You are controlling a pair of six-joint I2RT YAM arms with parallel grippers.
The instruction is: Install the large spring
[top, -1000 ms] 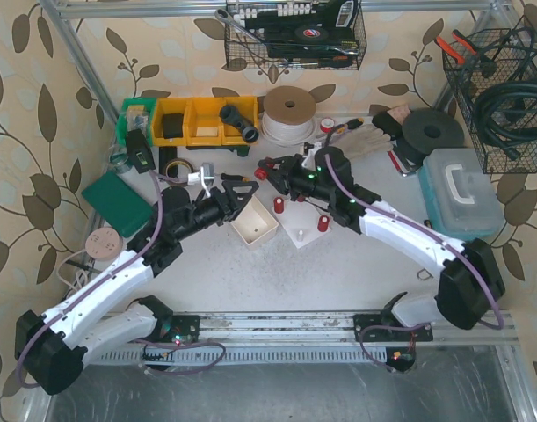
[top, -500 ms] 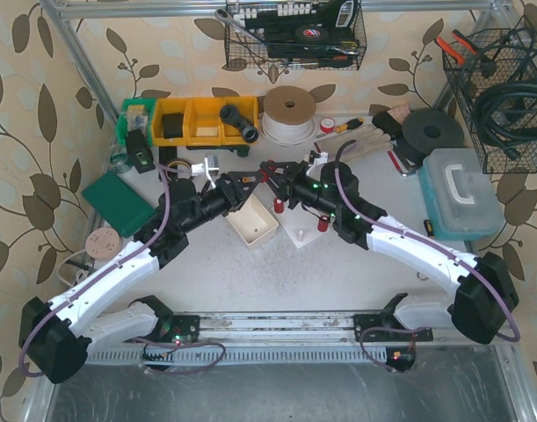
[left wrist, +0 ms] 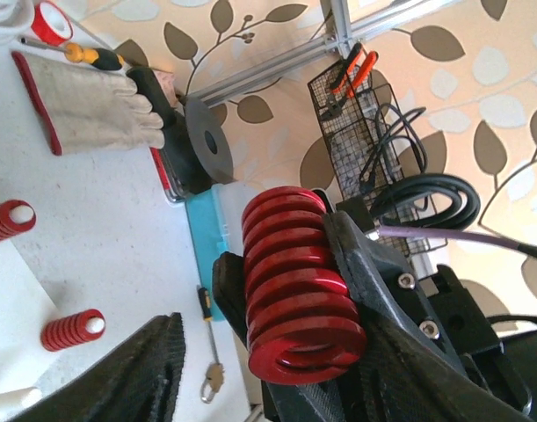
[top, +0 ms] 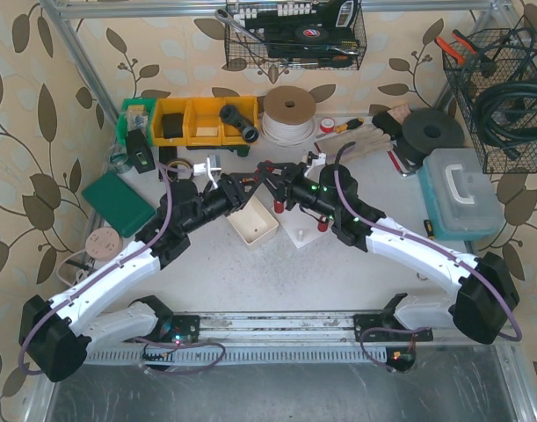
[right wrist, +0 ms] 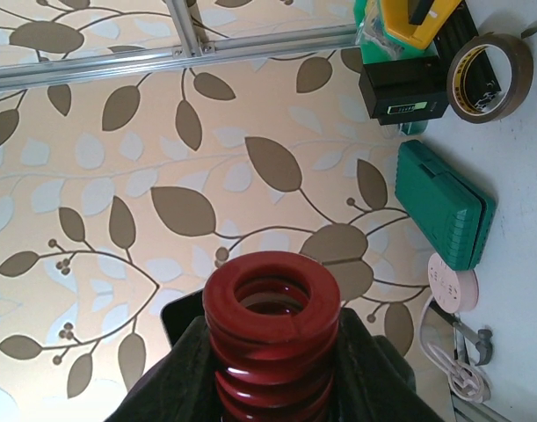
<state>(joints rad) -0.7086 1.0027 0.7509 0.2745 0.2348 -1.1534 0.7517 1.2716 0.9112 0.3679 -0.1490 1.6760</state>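
We hold the large spring (right wrist: 271, 303) in our right fingers (right wrist: 185, 374), mid frame. Our left fingers (left wrist: 154, 369) stand apart beside it.

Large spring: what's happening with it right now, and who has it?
The right tool is clamped on the large spring, holding it up off the table. The left tool sits close beside it with jaws apart, not gripping it. It looks like a handover or a steadying move; the spring is not on the white base yet.
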